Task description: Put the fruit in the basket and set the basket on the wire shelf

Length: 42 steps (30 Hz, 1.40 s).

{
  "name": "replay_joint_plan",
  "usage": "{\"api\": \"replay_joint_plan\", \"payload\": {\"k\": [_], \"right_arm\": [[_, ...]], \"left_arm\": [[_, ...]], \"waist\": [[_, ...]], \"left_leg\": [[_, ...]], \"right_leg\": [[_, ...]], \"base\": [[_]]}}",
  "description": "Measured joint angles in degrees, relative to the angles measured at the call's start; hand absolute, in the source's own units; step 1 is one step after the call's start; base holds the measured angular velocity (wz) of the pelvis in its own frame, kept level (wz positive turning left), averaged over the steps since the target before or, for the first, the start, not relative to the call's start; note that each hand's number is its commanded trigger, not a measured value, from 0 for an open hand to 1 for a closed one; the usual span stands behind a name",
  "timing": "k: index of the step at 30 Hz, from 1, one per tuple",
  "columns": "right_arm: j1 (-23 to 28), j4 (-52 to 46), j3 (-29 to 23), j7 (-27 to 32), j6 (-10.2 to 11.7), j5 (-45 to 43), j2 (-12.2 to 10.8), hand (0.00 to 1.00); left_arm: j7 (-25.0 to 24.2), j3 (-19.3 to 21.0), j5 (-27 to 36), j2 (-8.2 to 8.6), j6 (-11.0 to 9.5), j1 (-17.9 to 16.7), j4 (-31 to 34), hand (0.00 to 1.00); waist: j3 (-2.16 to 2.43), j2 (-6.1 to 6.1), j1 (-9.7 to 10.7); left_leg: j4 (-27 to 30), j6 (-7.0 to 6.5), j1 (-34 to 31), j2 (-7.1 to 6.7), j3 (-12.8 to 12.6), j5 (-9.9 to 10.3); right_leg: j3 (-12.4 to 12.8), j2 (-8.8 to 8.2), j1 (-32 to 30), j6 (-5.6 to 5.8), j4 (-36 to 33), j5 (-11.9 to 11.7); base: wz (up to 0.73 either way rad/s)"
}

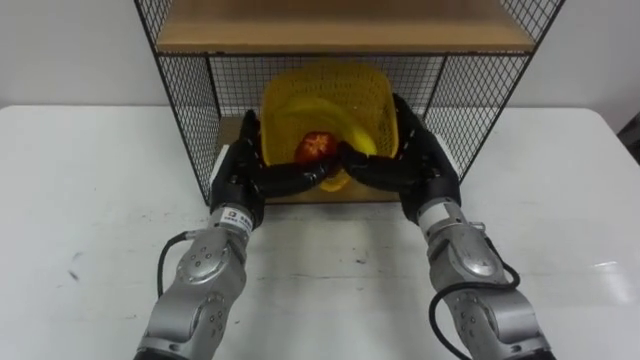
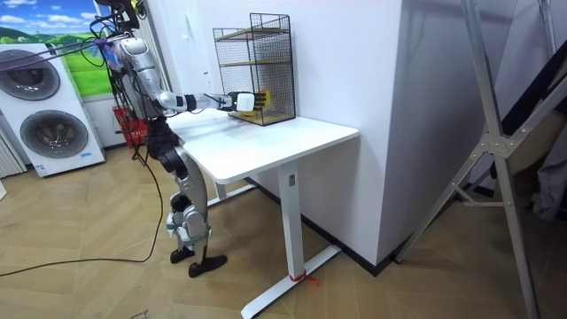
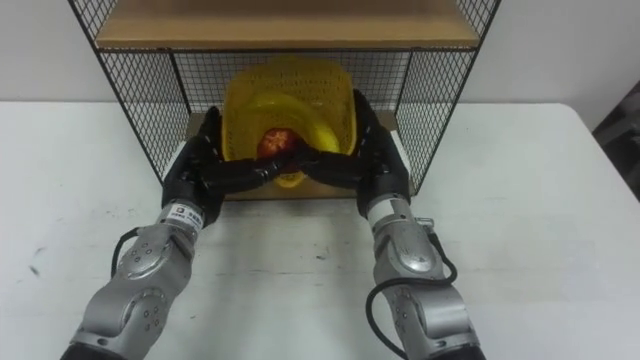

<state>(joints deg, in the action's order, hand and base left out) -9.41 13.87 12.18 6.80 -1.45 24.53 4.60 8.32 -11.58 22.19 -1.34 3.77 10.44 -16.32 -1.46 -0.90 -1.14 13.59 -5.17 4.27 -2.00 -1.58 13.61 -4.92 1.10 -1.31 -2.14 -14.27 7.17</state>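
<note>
A yellow mesh basket (image 1: 325, 85) sits tilted toward me inside the bottom level of the black wire shelf (image 1: 185, 110). It holds a banana (image 1: 345, 125) and a red apple (image 1: 315, 147). My left hand (image 1: 238, 165) clasps the basket's left side and my right hand (image 1: 425, 160) its right side. On both hands the fingers run up the basket's walls and the thumbs curl across under its front rim. Both arms reach forward through the shelf's open front.
A wooden board (image 1: 340, 25) forms the shelf level just above the basket. The shelf stands at the far edge of a white table (image 1: 90, 180), against the wall. In the room view I stand at the table's end, with washing machines (image 2: 44, 115) behind me.
</note>
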Motion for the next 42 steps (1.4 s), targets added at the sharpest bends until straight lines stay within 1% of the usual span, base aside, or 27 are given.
{"api": "replay_joint_plan", "payload": {"k": [2, 5, 8, 10, 14, 17, 23, 28, 31, 35, 42], "right_arm": [[-0.01, 1.99, 0.01, 0.03, -0.46, 0.08, -0.07, 0.0], [-0.01, 2.02, -0.03, -0.01, -1.11, 0.23, -0.05, 0.0], [-0.61, 2.85, -0.09, -0.02, -1.15, 0.22, -0.05, 0.0], [-1.11, 3.88, -0.09, -0.04, -1.22, 0.24, -0.04, 0.0], [-1.16, 3.91, -0.09, -0.08, -1.29, 0.56, -0.01, 0.0], [-1.16, 3.91, -0.09, -0.12, -1.91, 1.02, 0.04, 0.0], [-1.16, 3.91, -0.22, -0.52, -1.92, 1.01, 0.05, 0.0], [-1.2, 3.53, -0.73, -0.5, -1.89, 0.93, 0.08, 0.0], [-1.55, 3.34, -1.44, -0.3, -1.67, 0.94, 0.08, 0.0], [-1.71, 3.34, -1.91, 0.08, -0.9, 2.1, 0.13, 0.0], [-1.71, 3.33, -2.18, 0.03, -0.9, 2.3, 0.09, 0.0]], "left_arm": [[0.01, 0.06, -0.4, 0.02, -0.09, 0.04, -1.11, 0.0], [0.0, 0.07, -0.51, 0.01, -0.1, 0.04, -1.26, 0.0], [-0.04, 0.29, -0.45, -0.02, -0.15, 0.18, -1.41, 0.0], [-0.11, 0.61, -0.32, -0.12, -0.2, 0.32, -1.83, 0.0], [-0.19, 0.97, -0.21, -0.09, -0.29, 0.32, -2.23, 0.0], [-0.17, 1.32, -0.23, 0.04, -0.29, 0.32, -2.61, 0.0], [-0.1, 2.42, -0.3, 0.05, -0.12, 0.32, -2.6, 0.0], [0.1, 2.56, -0.32, 0.14, 0.04, 0.32, -2.17, 0.0], [1.32, 2.59, -0.33, 0.06, 0.1, 0.33, -0.33, 0.0], [2.52, 3.12, -0.25, -0.09, 0.09, 0.33, 1.83, 0.0], [3.97, 3.89, -0.32, -0.03, 0.1, 0.33, 2.67, 0.0]], "waist": [[0.02, -0.02, -0.02], [0.04, -0.03, -0.02], [0.04, -0.05, -0.03], [0.13, -0.19, -0.06], [0.15, -0.47, -0.03], [0.23, -0.62, 0.04], [0.28, -0.68, -0.03], [0.3, -0.66, 0.05], [0.33, -0.64, 0.14], [0.49, -0.62, 0.03], [0.59, -0.66, -0.06]], "left_leg": [[-0.47, 0.01, 0.52, 0.01, 0.05, 0.02], [-0.82, 0.01, 0.57, 0.02, 0.03, 0.02], [-0.79, 0.03, 0.56, 0.02, 0.06, 0.0], [-0.8, 0.05, 0.63, 0.03, 0.05, -0.02], [-0.93, 0.06, 1.2, 0.04, -0.13, -0.04], [-0.95, 0.06, 1.44, 0.05, -0.12, -0.03], [-0.86, 0.08, 1.39, 0.11, 0.05, -0.04], [-0.83, 0.08, 1.33, 0.12, 0.14, -0.04], [-0.7, 0.12, 1.35, 0.12, 0.17, -0.07], [-0.42, 0.15, 1.52, 0.14, 0.17, -0.12], [-0.94, 0.19, 2.33, 0.18, 0.27, -0.13]], "right_leg": [[-0.08, 0.01, 0.62, 0.0, 0.19, 0.0], [-0.29, 0.05, 0.67, -0.02, 0.19, -0.01], [-0.2, 0.05, 0.63, -0.03, 0.22, -0.02], [-0.13, 0.06, 0.69, -0.03, 0.22, -0.02], [0.03, 0.08, 0.92, -0.04, 0.23, -0.02], [0.02, 0.08, 1.22, -0.05, 0.31, -0.03], [-0.23, 0.12, 1.39, -0.19, 0.66, -0.15], [-0.28, 0.12, 1.36, -0.21, 0.66, -0.16], [-0.29, 0.12, 1.37, -0.24, 0.66, -0.18], [-0.31, 0.11, 1.6, -0.27, 0.67, -0.2], [-0.57, 0.11, 2.35, -0.28, 0.69, -0.21]], "base": [[0.0], [0.0], [0.0], [0.0], [0.0], [0.0], [0.0], [0.0], [0.0], [0.0], [0.0]]}}
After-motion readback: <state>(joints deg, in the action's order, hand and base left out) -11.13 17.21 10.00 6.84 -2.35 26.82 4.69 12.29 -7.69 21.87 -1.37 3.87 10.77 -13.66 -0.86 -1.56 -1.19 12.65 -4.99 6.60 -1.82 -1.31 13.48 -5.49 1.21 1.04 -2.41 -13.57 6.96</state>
